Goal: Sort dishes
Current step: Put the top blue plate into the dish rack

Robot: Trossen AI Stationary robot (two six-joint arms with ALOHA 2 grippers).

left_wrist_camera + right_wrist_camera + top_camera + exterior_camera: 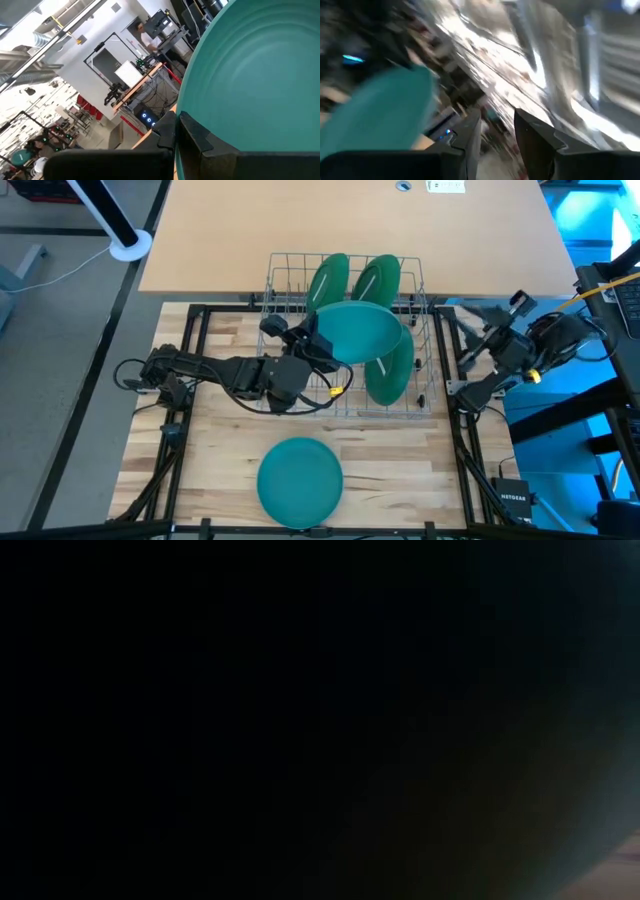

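Note:
A wire rack stands mid-table. Two green plates stand on edge in its far slots, and a third at its right. Another green plate hangs over the rack, with my left gripper shut on it. One more plate lies flat near the table's front edge. My right gripper is raised off the table's right side, open with nothing between its fingers. The low view is dark. My left gripper pinches the plate's rim between its two fingers, at the plate's left side. The fingers come in level from the table's left. The plate is lifted over the rack and tilted, its hollow face showing upward.
A black frame runs along the table's sides. Cables hang from the left arm by the rack's front. A pale board lies beyond the rack. Bare wood shows on either side of the flat plate.

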